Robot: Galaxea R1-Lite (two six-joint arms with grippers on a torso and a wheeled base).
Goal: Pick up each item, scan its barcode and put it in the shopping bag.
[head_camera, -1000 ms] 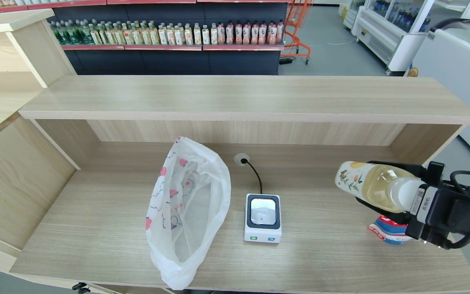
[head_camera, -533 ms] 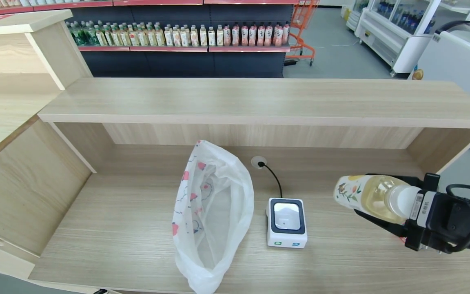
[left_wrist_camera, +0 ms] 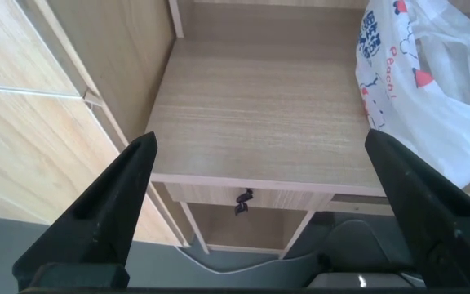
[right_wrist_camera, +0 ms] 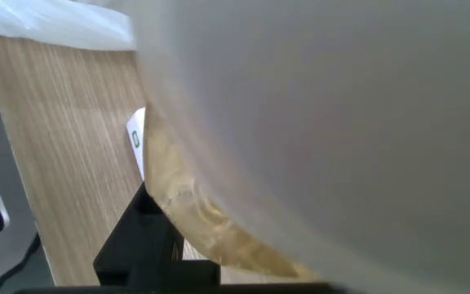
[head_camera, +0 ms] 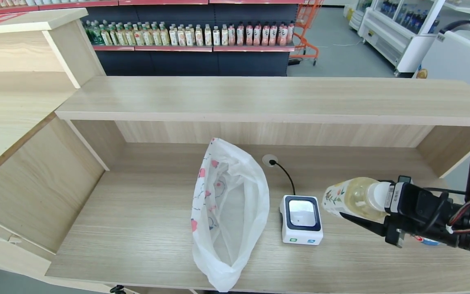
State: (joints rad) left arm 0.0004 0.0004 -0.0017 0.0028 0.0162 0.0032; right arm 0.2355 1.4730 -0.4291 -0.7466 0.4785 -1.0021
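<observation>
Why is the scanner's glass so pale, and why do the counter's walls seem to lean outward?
Head view: the scanner window mirrors overhead light, hence the pale patch; the wide lens probably splays the counter walls. Right wrist view: the bottle sits very near the lens, with light glowing through its yellowish drink.

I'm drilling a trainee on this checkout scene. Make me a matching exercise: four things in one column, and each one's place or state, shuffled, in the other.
Things
1. white plastic shopping bag with red prints
2. white barcode scanner with a dark window
3. clear bottle of pale yellow drink
4. left gripper

Place or state
a. held on its side in the right gripper
b. open, holding nothing
c. open-mouthed on the wooden counter
d. on the counter, right of the bag

Pairs: 1-c, 2-d, 3-a, 4-b
</observation>
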